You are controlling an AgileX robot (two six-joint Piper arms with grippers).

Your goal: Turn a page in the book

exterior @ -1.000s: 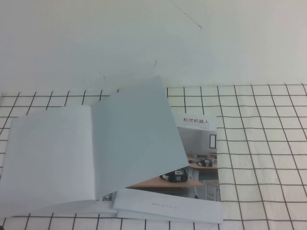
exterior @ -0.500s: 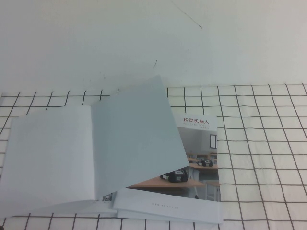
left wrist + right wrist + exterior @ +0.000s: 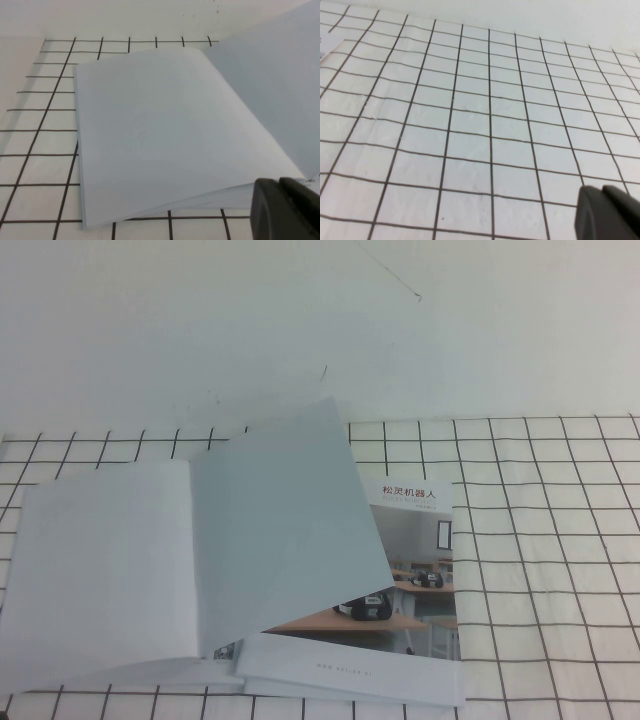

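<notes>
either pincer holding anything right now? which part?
Nothing is held. The left pincer hangs near the open book, clear of it; the right pincer is over the bare grid cloth.

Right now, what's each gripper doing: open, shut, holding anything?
Left gripper: beside the open book, holding nothing; shut.
Right gripper: above the bare checked cloth; shut, holding nothing.

The Chinese title 松灵机器人 is printed in dark characters at the top of the white glossy booklet cover with the classroom photo (image 3: 415, 540). A line of small grey print runs along that cover's white lower band, too small to read. No other legible text appears.
</notes>
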